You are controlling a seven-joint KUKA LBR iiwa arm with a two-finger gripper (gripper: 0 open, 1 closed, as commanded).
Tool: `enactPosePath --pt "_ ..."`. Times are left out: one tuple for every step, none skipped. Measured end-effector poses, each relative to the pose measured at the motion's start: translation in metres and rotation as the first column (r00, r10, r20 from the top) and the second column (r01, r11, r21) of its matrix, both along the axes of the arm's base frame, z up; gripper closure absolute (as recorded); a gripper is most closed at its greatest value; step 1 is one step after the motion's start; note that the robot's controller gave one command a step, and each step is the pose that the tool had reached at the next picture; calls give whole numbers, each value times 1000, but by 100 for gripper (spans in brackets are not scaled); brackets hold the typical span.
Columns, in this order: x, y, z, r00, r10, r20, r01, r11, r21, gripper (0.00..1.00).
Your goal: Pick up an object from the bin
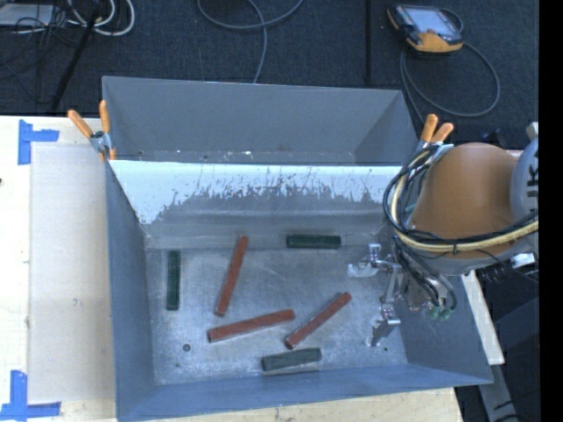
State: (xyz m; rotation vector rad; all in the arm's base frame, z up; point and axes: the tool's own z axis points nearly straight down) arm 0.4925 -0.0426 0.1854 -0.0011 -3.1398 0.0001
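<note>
Lying just beside spread hand (pixel 375 301): red-brown bar (pixel 318 319).

single camera above bin (pixel 264 139), angled down, moderately close.

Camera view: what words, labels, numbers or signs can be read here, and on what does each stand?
No text can be read.
The bin: bare grey metal with scratches, no lettering.
The brown sticks and dark green sticks: no print visible.
The handheld device beyond the bin: its screen is too small to read.
</note>
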Motion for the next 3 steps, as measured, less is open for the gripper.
enactPosePath --pt "12 30 -47 995 104 4 -104 995 -1 0" --pt "30 71 -55 985 171 0 -171 985 1 0" --pt "38 66 -55 965 263 2 -263 965 0 0"
